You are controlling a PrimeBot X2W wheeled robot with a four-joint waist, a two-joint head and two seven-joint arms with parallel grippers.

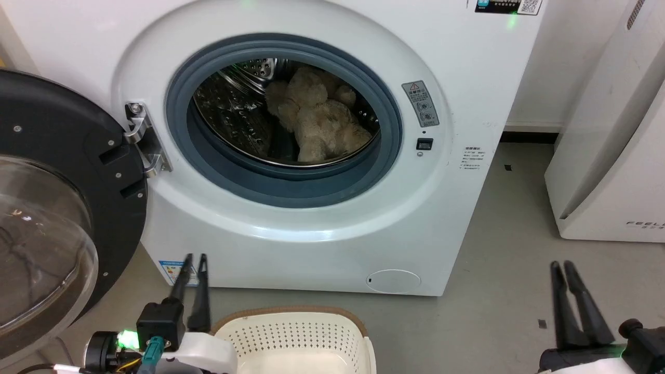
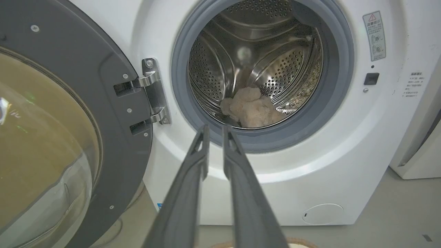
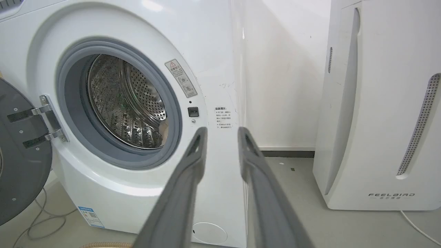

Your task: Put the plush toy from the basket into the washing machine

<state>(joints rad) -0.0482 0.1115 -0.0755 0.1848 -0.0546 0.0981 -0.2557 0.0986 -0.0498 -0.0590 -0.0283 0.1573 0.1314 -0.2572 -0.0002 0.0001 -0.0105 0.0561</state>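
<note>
The job looks done, as far as I can judge. The plush toy (image 1: 317, 122) lies inside the washing machine (image 1: 467, 67), slumped on the floor of the steel drum (image 1: 228, 111) a little right of centre and well behind the grey gasket. The part of the basket (image 1: 291, 311) in view at the bottom of the head view holds no toy. The black-framed door (image 1: 67, 135) stands swung wide to the left (shutting it is no part of the task as worded), so nothing seems left to do.

The left hand (image 1: 196, 256) hangs low in front of the machine, just beside the basket's rim. Its fingers stand a narrow gap apart and grip nothing. The right hand (image 1: 562, 264) sits over the bare floor (image 1: 499, 291) at the lower right, parted about as much and also empty.

As for writing, the white appliance (image 3: 379, 103) to the right carries lettering that reads "FEELBIRD", as best I can make out. A warning sticker (image 1: 420, 103) with a red triangle sits right of the porthole, with a small block of print (image 1: 473, 157) below it. A blue label (image 3: 90, 216) with a QR code sits at the lower front corner, and another QR label (image 1: 509, 5) at the top edge. The print on all four is too small to read.
</note>
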